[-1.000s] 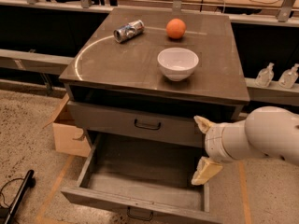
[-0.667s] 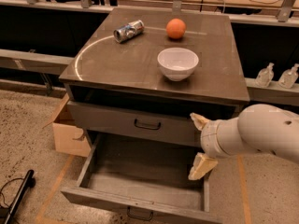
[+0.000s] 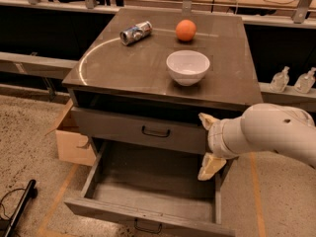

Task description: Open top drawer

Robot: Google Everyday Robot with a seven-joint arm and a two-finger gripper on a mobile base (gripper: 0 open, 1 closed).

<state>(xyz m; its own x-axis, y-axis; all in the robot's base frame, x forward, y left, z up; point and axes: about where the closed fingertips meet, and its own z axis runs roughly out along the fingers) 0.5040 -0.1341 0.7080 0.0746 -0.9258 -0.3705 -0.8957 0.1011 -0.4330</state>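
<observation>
Gripper (image 3: 208, 143) spread, straddling top drawer (image 3: 118, 126) front's right end, under counter (image 3: 133, 68) front-right corner. Likely side grab; contact unclear. Handle (image 3: 155, 132) free.

Grey-brown top drawer (image 3: 123, 128) sits slightly ajar, the tool (image 3: 208, 143) spread wide at its right end.

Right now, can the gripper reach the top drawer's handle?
Probably yes. The open gripper sits at the top drawer's right end, level with the handle, with nothing between them.
</observation>
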